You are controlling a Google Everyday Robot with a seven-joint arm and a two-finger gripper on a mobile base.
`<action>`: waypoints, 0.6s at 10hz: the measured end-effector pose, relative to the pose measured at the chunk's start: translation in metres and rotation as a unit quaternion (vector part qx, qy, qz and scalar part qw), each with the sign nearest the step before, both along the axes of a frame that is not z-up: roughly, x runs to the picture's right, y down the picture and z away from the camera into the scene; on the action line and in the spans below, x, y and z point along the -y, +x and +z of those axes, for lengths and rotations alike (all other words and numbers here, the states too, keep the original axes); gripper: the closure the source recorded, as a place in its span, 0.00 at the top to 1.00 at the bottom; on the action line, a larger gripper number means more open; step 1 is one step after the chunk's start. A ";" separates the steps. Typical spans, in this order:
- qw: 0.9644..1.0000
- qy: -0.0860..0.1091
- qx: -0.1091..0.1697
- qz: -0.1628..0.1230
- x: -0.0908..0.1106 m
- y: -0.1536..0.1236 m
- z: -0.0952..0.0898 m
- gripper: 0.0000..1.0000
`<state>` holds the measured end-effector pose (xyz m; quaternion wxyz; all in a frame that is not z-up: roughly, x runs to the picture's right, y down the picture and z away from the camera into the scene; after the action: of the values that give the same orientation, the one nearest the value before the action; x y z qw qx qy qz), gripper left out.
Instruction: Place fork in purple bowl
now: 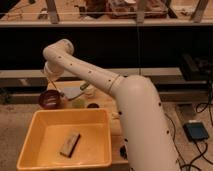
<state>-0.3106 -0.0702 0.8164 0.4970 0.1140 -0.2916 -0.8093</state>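
Note:
The purple bowl (pixel 49 99) stands at the table's left edge, just behind the yellow tub. My gripper (pixel 52 83) hangs from the white arm's wrist directly above the bowl's rim, and it is shut. A slim pale sliver, the fork (pixel 53 87), points down from it toward the bowl. The fork's tip is close above the bowl; I cannot tell whether it touches.
A large yellow tub (pixel 37 150) with a tan block (pixel 70 144) inside fills the front. Behind it lie a grey flat piece (pixel 72 93), a white cup (pixel 90 91), a green item (pixel 78 103) and a tiny dark cup (pixel 93 106). My arm covers the table's right side.

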 end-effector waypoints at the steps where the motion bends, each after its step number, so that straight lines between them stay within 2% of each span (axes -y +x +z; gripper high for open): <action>1: 1.000 0.000 0.007 0.004 0.000 -0.004 0.006 0.00; 2: 1.000 -0.001 0.016 0.007 -0.001 -0.006 0.015 0.00; 6: 0.998 -0.012 0.057 -0.016 -0.019 -0.032 0.043 0.00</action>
<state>-0.3430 -0.0514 0.8590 0.4682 0.1496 -0.3311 -0.8055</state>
